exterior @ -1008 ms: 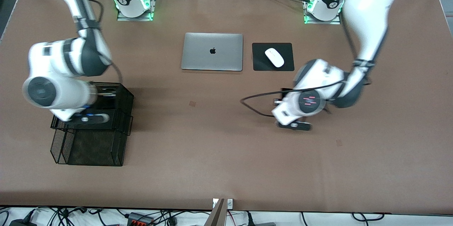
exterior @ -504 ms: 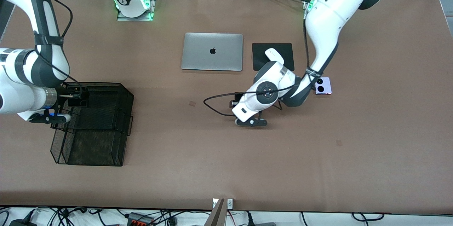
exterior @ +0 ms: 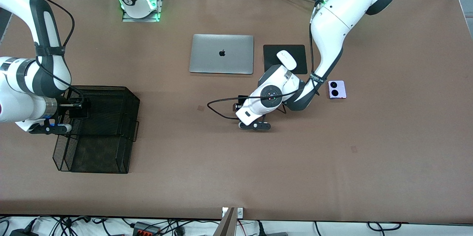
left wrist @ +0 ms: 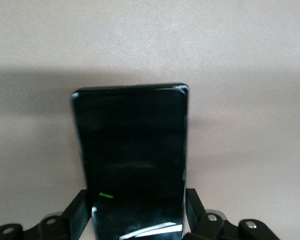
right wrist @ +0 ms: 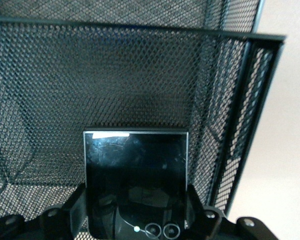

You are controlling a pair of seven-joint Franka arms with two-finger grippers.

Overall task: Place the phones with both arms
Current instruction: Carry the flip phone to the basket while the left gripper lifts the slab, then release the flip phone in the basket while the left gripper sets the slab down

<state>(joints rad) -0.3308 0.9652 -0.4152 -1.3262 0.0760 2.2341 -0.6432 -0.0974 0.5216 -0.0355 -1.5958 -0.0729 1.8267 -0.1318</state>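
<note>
My left gripper (left wrist: 135, 201) is low over the bare table near its middle, shut on the long black slab phone (left wrist: 132, 145), whose free end points at the tabletop. In the front view that gripper (exterior: 239, 103) is nearer the camera than the laptop. My right gripper (right wrist: 136, 201) is shut on the small black flip phone (right wrist: 136, 165) and holds it inside the black mesh basket (right wrist: 115, 75). From the front, this gripper (exterior: 79, 107) hangs over the basket's (exterior: 129, 97) upper tier. The lilac flip phone (exterior: 337, 89) lies flat on the table beside the left arm's forearm, lenses up.
A closed silver laptop (exterior: 221, 54) and a white mouse (exterior: 286, 60) on a black pad (exterior: 271, 53) lie between the arm bases. A black cable (exterior: 221, 105) loops from the left wrist over the table. The basket's lower tier (exterior: 92, 154) juts toward the camera.
The left arm has swung with the slab phone toward the table's middle, uncovering the lilac phone. The right arm has drawn back toward its end of the table, its gripper still over the basket.
</note>
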